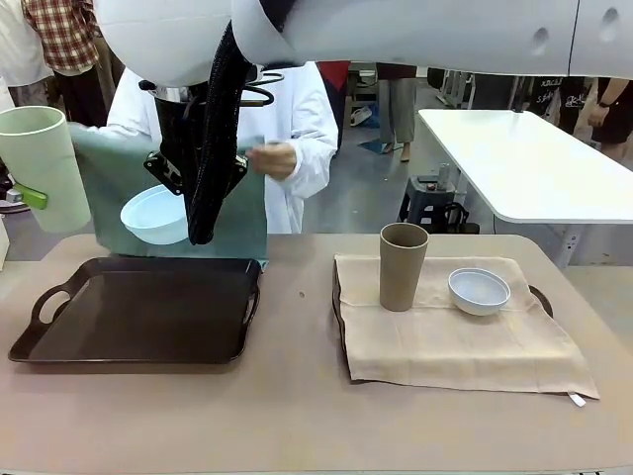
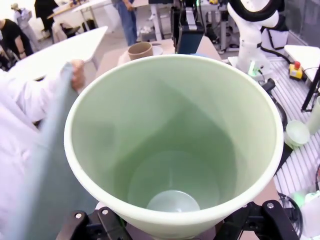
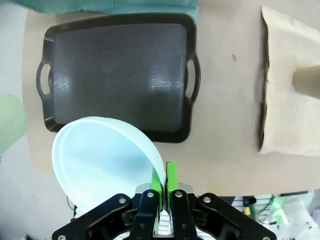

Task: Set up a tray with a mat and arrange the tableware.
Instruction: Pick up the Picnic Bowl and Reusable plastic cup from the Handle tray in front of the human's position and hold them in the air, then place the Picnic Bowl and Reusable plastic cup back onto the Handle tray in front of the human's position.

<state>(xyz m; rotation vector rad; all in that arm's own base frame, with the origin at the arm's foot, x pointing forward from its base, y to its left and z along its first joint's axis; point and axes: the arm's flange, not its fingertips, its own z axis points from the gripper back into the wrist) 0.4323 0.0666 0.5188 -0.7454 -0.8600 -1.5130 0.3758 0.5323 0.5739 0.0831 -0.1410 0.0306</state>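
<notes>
A dark empty tray (image 1: 138, 307) lies at the left of the table. Behind it a person in a white coat holds up a teal mat (image 1: 232, 213). My right gripper (image 3: 164, 182) reaches across from above, shut on the rim of a light blue bowl (image 1: 153, 213) that hangs tilted over the tray's near edge. At the far left my left gripper (image 2: 172, 227) is shut on a pale green cup (image 1: 45, 168), held upright off the table. On the right, a beige mat (image 1: 455, 336) covers a second tray and carries a brown cup (image 1: 404, 265) and a whitish-blue bowl (image 1: 479, 290).
Bare tabletop (image 1: 297, 416) runs between the two trays and along the near edge. A white table (image 1: 534, 158) and a stool (image 1: 430, 198) stand beyond the far right. Other people stand in the background.
</notes>
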